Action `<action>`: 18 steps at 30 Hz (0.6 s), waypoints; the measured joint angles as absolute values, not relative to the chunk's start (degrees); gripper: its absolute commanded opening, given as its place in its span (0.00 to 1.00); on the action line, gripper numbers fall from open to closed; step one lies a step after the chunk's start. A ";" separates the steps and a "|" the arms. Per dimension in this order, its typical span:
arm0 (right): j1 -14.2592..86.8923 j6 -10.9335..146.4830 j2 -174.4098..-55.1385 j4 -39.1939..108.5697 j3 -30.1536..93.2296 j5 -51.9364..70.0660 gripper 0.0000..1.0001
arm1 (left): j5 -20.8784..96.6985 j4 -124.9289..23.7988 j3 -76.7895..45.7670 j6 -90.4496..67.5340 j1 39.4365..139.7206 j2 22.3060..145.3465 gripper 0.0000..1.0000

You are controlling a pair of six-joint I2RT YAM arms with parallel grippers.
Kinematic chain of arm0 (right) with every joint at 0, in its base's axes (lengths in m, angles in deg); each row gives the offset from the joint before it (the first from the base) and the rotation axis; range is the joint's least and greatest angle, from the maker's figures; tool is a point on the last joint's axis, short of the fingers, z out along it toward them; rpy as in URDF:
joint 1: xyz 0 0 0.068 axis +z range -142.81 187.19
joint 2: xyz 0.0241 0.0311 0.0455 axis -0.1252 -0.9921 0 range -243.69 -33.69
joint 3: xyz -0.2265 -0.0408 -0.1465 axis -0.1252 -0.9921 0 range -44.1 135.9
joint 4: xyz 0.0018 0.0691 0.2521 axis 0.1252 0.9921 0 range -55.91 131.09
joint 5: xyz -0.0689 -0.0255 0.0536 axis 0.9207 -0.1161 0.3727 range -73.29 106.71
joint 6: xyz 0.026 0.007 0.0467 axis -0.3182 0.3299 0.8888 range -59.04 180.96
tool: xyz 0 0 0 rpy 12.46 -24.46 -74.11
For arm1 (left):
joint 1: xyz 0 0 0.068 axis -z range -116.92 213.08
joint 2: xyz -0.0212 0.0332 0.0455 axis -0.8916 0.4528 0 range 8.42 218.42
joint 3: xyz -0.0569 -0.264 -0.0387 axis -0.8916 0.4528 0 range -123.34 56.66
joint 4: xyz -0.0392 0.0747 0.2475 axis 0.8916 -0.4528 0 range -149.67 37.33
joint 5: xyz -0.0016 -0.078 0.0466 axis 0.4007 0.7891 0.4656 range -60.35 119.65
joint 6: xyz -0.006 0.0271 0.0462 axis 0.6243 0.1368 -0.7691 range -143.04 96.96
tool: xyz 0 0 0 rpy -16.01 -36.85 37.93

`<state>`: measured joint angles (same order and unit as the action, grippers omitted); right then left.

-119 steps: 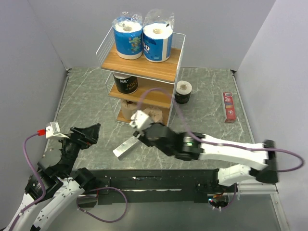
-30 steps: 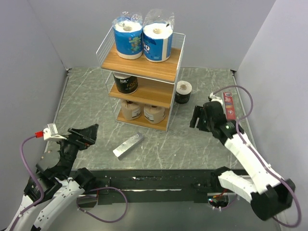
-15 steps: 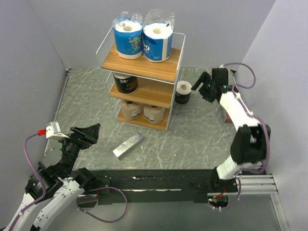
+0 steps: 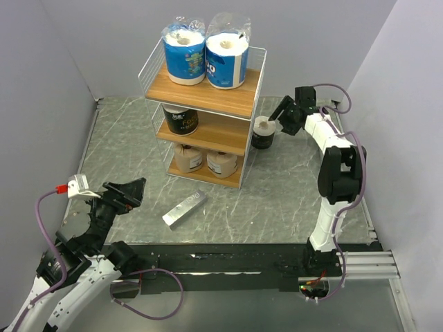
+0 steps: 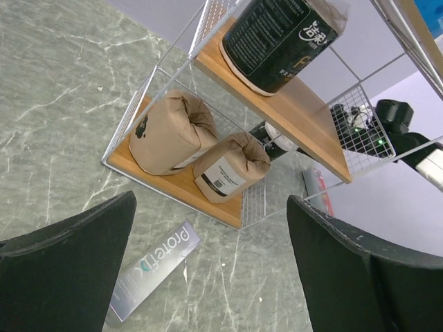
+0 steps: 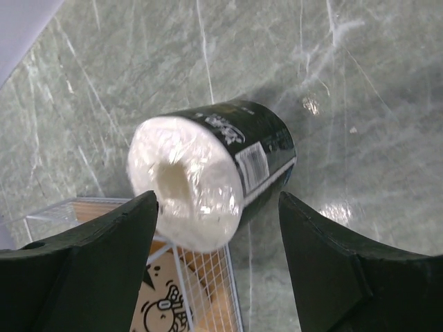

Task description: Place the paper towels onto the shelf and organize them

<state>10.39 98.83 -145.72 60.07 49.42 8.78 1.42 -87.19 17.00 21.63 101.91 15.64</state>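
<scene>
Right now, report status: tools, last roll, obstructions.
Left tool open, touching nothing. Right tool open, poised at black-wrapped cylindrical paper towel roll, upright on grey marbled table beside white wire-and-wood shelf. Not gripped. Nothing between tool and roll.

The shelf pairs smooth light wood boards with white wire mesh; blue rolls wear glossy plastic, brown rolls matt crinkled paper, the tabletop polished marble-look.
</scene>
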 measured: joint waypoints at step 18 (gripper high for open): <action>10.41 98.76 -150.31 57.23 49.48 5.42 0.67 | 1.81 -87.19 17.02 21.63 101.91 16.17 0.96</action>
